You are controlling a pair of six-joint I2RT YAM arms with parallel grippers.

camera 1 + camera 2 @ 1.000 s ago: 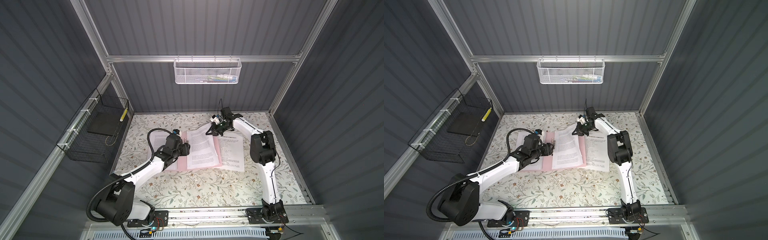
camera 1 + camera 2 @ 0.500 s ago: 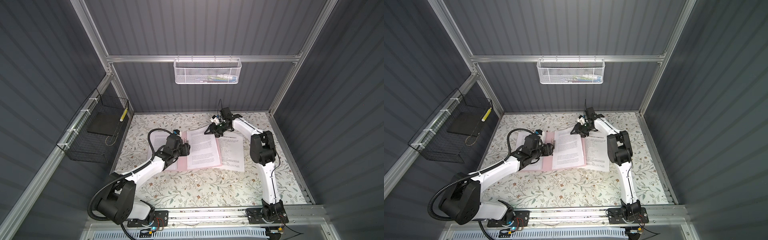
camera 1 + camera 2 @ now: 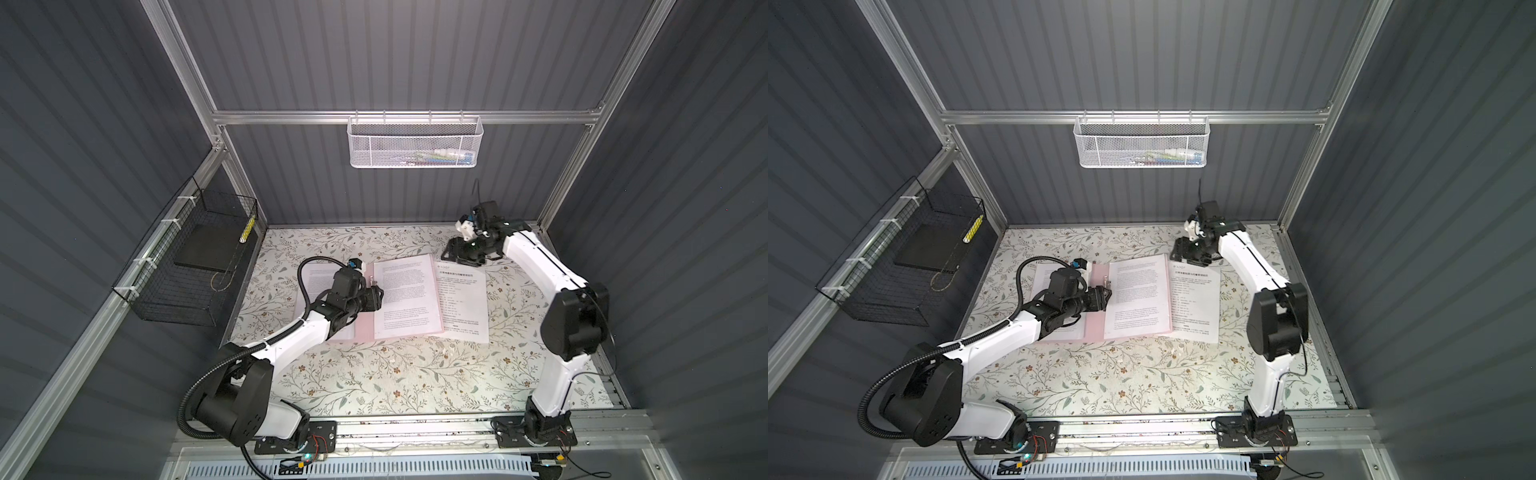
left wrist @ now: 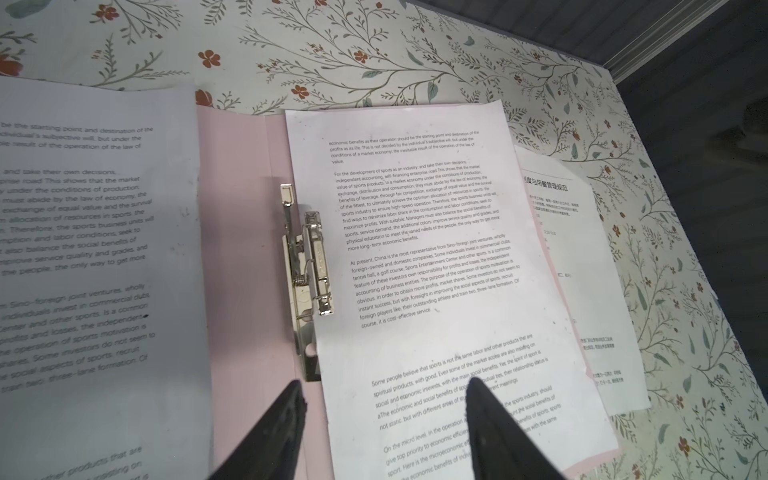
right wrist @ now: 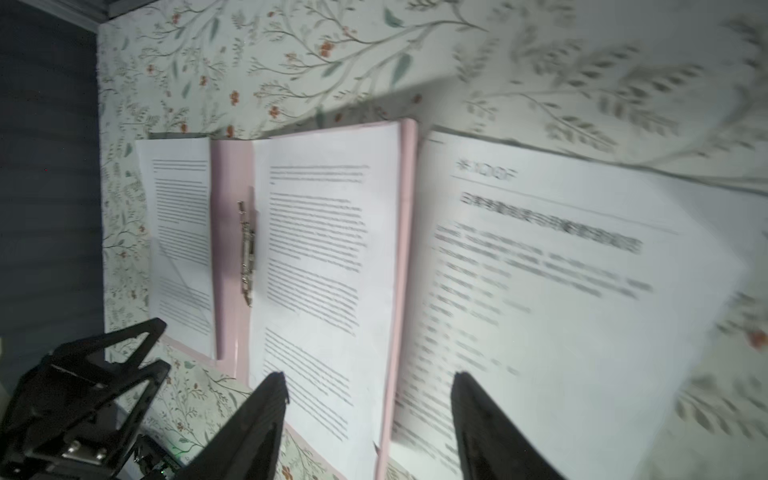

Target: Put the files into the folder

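- Folder (image 3: 365, 330) seen open flat at centre of frame, printed sheet (image 3: 405, 295) laid on its right half.
- Left gripper (image 4: 384, 382) spread wide, empty; right gripper (image 5: 368, 376) spread wide, empty.

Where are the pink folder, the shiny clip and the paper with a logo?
Flat pale pink folder (image 4: 237, 257): left wrist view, bare inner cover.
Shiny metal clip bar (image 4: 316, 257): left wrist view, its middle.
White printed paper sheet with header logo (image 3: 462, 303): in a top view, page middle.

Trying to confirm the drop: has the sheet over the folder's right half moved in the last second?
Yes. The sheet has dropped: its far edge, raised earlier, now lies flat on the folder.
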